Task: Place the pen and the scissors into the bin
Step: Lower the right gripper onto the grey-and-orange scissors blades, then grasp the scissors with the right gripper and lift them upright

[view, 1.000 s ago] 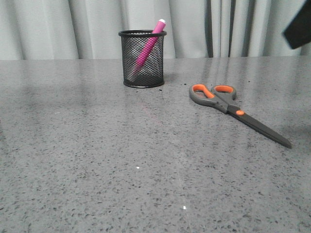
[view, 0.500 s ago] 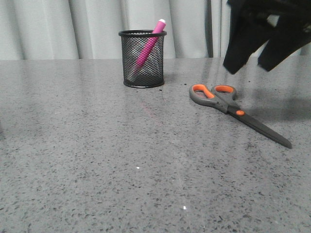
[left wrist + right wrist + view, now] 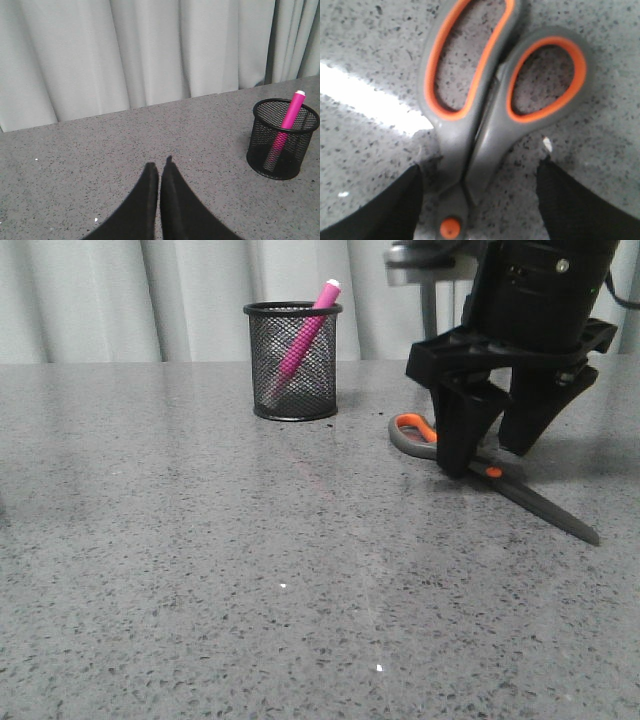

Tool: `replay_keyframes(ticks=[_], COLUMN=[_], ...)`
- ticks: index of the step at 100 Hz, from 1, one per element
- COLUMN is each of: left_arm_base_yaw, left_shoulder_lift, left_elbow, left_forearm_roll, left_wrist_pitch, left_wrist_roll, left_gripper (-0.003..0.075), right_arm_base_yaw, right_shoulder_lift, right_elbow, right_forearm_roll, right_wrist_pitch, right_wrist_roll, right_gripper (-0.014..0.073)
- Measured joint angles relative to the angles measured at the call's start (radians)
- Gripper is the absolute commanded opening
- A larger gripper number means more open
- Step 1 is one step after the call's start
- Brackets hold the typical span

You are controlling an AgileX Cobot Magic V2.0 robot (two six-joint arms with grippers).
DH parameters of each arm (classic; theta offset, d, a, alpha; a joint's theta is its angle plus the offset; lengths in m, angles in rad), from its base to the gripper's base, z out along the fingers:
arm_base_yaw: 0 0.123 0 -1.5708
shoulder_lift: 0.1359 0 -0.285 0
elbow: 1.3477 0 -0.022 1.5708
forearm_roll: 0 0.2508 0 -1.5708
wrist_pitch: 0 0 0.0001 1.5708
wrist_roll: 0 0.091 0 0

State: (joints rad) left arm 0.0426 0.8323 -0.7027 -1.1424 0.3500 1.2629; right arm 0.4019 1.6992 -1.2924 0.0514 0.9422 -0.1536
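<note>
Step 1 of 2 looks done: the bright pink marker-like pen (image 3: 303, 337) w/ white end stands tilted inside the small black wire-mesh cylindrical bin (image 3: 293, 361), top poking above the rim, near the back of the grey speckled stone-look table (image 3: 200, 570) by the pale grey curtain (image 3: 150, 295).

Step 2 is in hand. The dark grey scissors w/ orange-lined handle loops (image 3: 540, 502) lie flat on the table, well apart from the bin, to its right and nearer the front, blades pointing front-right. The right gripper (image 3: 490, 455) is low over them, jaws spread wide; in the right wrist view 1 finger (image 3: 380, 210) sits each side of the handle neck, just above the orange pivot screw (image 3: 449, 227), neither touching as far as I can tell.

The left gripper (image 3: 160, 175) is pressed narrow, holding nothing, parked over bare table, away from the bin.

Next, prob.: drop the last bit, close on the neck near the pivot, lift, carry to the bin, then go in blades down beside the pen. Scissors are longer than the bin is tall, so they'll lean on the rim.
</note>
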Motion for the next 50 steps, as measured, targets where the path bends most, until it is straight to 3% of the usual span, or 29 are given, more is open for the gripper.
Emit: replay_keyframes(ticks=[31,50], left_arm_base_yaw=[0.0,0.0], left_shoulder_lift=[0.0,0.0], left_elbow=[0.0,0.0], left_forearm_roll=[-0.002,-0.002], left_wrist_pitch=[-0.002,-0.002], left_wrist_roll=[0.0,0.0], left_gripper=[-0.0019,-0.0019], right_arm_base_yaw=[0.0,0.011], right_shoulder_lift=[0.019,0.024], right_elbow=[-0.01,-0.015], right_forearm_roll=[0.0,0.005], right_wrist_pitch=[-0.025,-0.023], right_wrist_roll=[0.002,0.004], right_gripper=[0.043,0.024])
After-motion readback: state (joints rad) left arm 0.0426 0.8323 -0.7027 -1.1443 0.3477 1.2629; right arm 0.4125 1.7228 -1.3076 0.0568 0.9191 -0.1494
